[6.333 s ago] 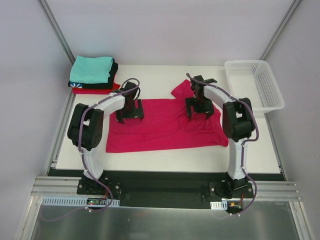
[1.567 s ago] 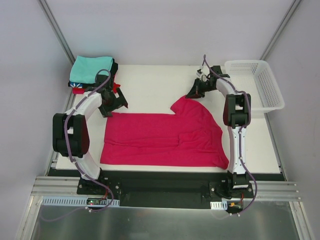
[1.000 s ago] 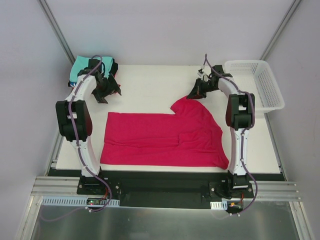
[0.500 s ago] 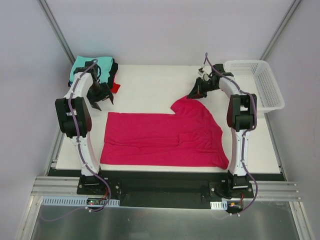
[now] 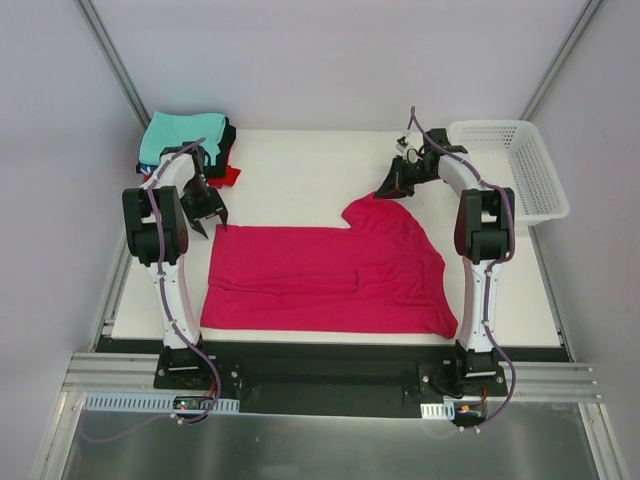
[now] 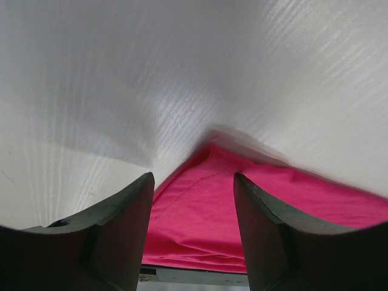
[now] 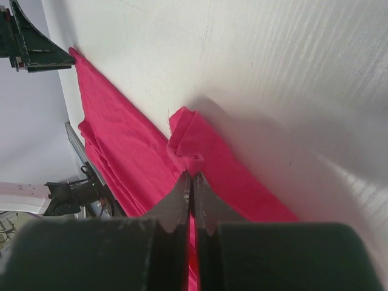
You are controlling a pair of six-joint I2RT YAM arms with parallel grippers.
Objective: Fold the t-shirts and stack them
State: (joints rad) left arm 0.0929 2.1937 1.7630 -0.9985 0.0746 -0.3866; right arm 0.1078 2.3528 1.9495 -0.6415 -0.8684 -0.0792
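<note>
Bright even light, soft shadows, blurred foregrounds

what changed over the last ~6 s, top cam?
Both hands left the middle of the pink shirt, which now lies nearer the arms. The left hand swung out by the folded stack, then back, open over the shirt's far-left corner. The right hand went to the far sleeve and is shut on it. Stack and basket stayed put.
</note>
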